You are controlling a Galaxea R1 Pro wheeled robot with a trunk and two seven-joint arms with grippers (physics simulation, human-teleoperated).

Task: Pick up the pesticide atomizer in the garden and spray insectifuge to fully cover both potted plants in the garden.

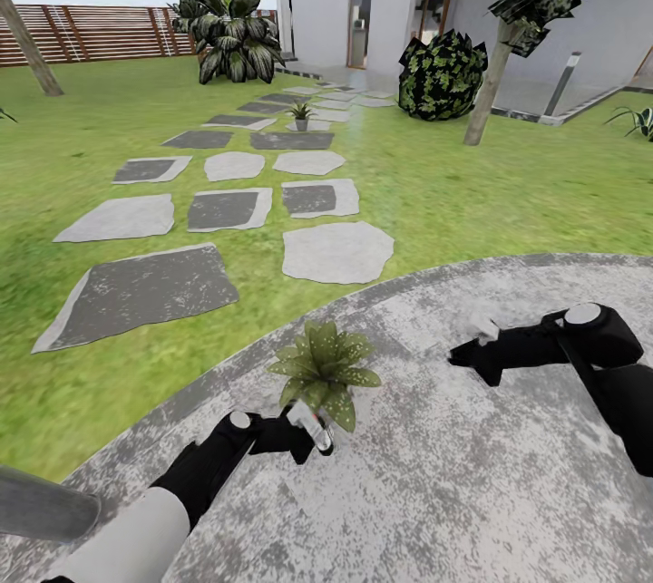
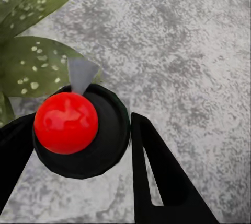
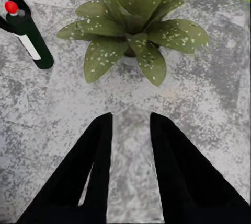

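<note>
Left claw (image 1: 304, 432) pinches the pesticide atomizer (image 3: 29, 36) near its top; we judge it light, rigid, slick. Right claw (image 3: 130, 125) spread, empty.

Nearer potted plant (image 1: 324, 370) hides its own pot
</note>
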